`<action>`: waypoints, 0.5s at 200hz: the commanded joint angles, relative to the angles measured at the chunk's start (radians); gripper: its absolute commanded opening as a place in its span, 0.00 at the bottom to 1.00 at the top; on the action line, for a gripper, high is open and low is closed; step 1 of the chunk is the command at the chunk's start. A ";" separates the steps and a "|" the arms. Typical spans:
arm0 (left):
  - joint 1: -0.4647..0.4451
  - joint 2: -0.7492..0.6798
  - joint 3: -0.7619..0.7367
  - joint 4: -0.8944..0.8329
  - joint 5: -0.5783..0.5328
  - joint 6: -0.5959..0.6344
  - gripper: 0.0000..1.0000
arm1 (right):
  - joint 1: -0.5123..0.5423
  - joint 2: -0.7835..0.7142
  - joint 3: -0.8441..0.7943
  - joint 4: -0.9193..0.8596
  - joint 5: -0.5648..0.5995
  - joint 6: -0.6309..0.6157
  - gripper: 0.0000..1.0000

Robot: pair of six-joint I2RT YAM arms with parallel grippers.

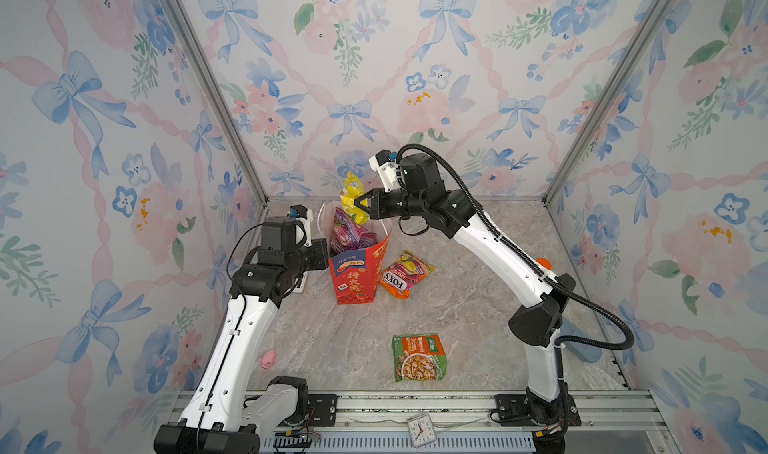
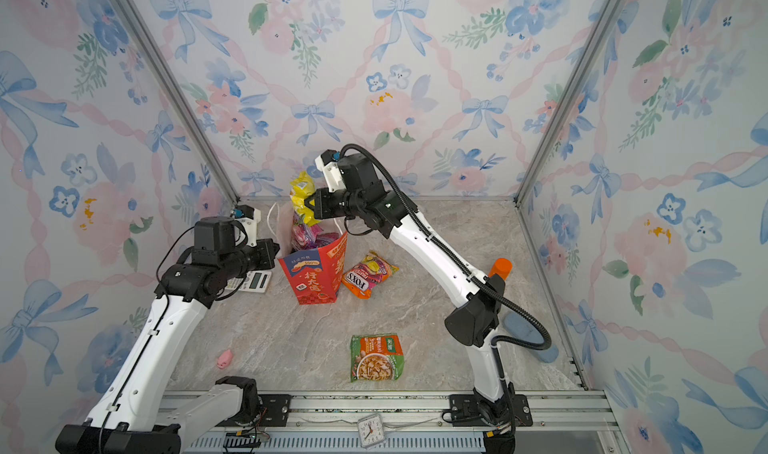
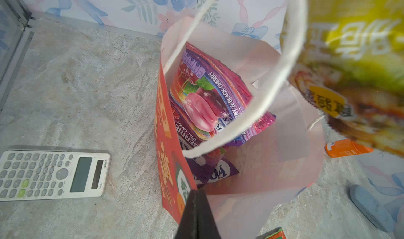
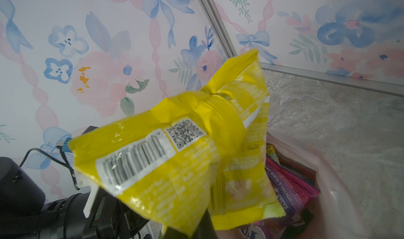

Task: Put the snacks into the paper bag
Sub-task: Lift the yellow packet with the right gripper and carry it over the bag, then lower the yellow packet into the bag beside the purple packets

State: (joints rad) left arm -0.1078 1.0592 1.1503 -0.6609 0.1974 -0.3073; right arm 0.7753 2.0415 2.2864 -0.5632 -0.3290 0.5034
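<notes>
Yellow foil packet (image 1: 351, 191), light and slippery, is pinched mid-body in your closed right gripper (image 1: 360, 203); your left gripper (image 3: 194, 197) is clamped on the paper bag (image 1: 351, 281) at its rim.

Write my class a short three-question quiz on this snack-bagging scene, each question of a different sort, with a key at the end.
1. True or false: the right gripper holds a yellow packet above the bag.
2. How many packets lie on the table outside the bag? A: one. B: two. C: four.
3. Fill the gap: the left gripper is shut on the ____.

Key
1. True.
2. B: the orange packet and the green packet.
3. bag
</notes>
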 commanded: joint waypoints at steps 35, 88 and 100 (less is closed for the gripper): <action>0.007 -0.020 0.007 -0.005 -0.003 0.025 0.05 | -0.037 -0.064 -0.122 0.050 -0.005 0.051 0.04; 0.007 -0.024 0.006 -0.005 -0.002 0.023 0.05 | -0.038 -0.107 -0.172 0.081 0.014 0.055 0.57; 0.007 -0.025 0.007 -0.005 -0.004 0.023 0.05 | -0.035 -0.125 -0.173 0.083 0.028 0.046 0.62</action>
State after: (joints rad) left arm -0.1078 1.0592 1.1503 -0.6609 0.1974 -0.3073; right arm 0.7452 1.9976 2.1220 -0.5236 -0.3256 0.5545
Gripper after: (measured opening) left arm 0.051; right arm 0.589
